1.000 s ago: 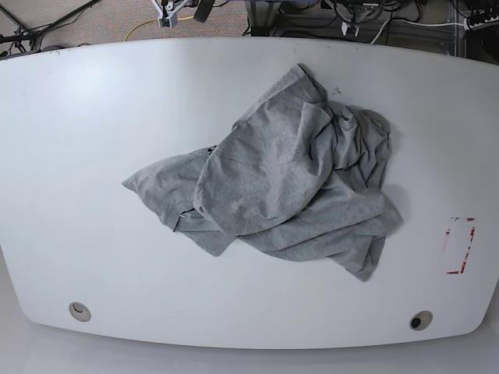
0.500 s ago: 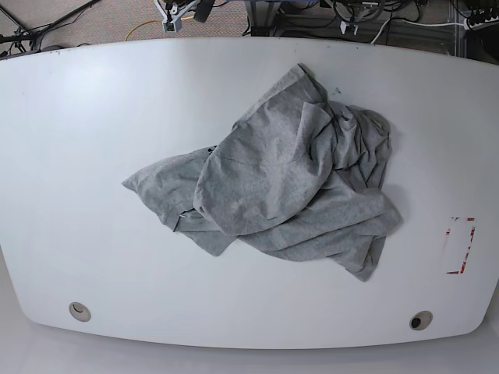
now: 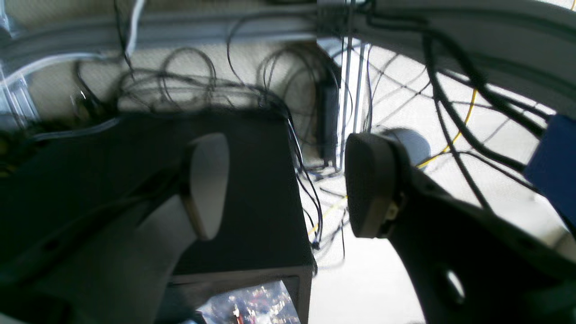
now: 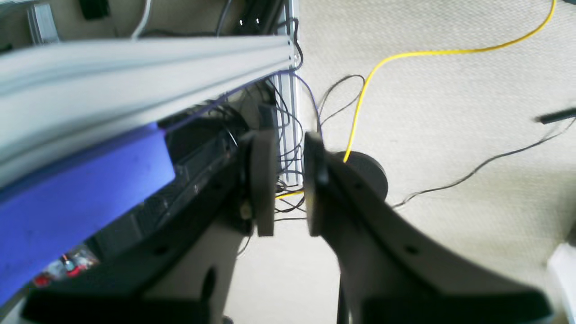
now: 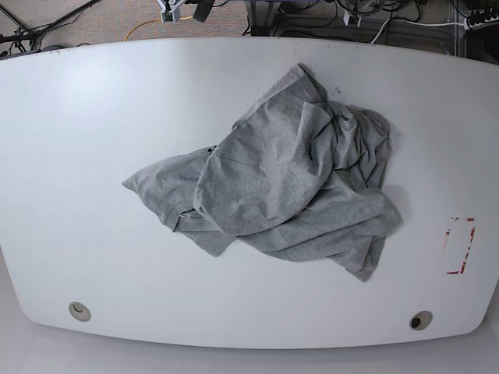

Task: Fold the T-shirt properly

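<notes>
Table: the white table point(image 5: 70, 140) carried only the T-shirt; a red-marked rectangle point(image 5: 460, 245) sat near its right edge in the base view.
T-shirt: the grey T-shirt point(image 5: 281, 175) lay in a crumpled heap near the middle of the table, a little toward the right in the base view. One pointed corner point(image 5: 131, 184) reached to the left, another point(image 5: 365, 271) to the lower right. No lettering showed, and no collar could be told for sure.
Arms: neither arm was over the table in the base view; both wrist cameras looked at floor, cables and frame rails, not at cloth.
Right gripper: the right gripper point(image 4: 288, 184) had its fingers narrow, with only a slim gap, and held nothing. A yellow cable point(image 4: 405, 56) ran on the carpet behind it.
Left gripper: the left gripper point(image 3: 283, 184) had its fingers spread wide and was empty; tangled black cables point(image 3: 252, 103) hung behind it.
Step in hand: probably the first reach toward the heap, so the task seemed barely begun.
How to do it well: the heap likely needed to be spread flat before any fold. Each gripper should take a single layer at an outer corner, not a bunch from the middle. The right gripper would need to widen before it reached the cloth.
Risk: a grip through several layers could drag the whole heap instead of opening it.
</notes>
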